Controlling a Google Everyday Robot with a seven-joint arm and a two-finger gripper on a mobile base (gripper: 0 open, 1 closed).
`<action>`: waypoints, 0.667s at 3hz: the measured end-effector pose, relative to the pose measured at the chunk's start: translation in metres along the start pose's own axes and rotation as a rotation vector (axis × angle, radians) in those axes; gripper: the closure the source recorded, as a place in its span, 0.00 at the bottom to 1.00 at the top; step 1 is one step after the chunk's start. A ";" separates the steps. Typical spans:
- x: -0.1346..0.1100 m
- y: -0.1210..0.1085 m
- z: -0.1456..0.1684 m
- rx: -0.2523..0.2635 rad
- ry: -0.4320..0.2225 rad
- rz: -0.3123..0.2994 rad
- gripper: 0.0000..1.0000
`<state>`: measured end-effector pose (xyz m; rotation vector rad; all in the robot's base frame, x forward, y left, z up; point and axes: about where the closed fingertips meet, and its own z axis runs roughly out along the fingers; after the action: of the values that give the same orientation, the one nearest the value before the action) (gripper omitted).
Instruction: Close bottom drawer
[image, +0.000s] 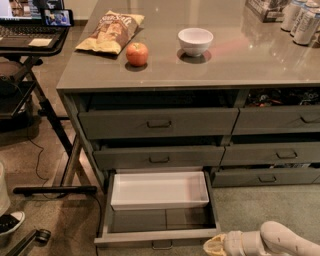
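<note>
The bottom drawer (155, 236) of the left stack is pulled far out. It has a low grey front panel with a small dark pull handle (162, 245) and a white rectangular tray (159, 190) inside at the back. My gripper (214, 246) comes in from the lower right on a white arm. Its tip sits at the right end of the drawer's front panel, just outside the front right corner.
Two taller grey drawers (159, 123) sit above it, both slightly ajar. The neighbouring stack (280, 154) is at the right. On the countertop (250, 55) are an apple (137, 53), a chip bag (111, 31), a white bowl (195, 41) and cans (302, 19). A laptop stand (30, 45) is at left.
</note>
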<state>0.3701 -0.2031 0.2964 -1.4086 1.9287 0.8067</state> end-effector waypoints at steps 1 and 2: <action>0.015 0.001 0.016 -0.015 -0.011 -0.002 1.00; 0.045 -0.002 0.042 -0.036 -0.039 -0.012 1.00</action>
<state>0.3658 -0.1978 0.2354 -1.4146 1.8831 0.8606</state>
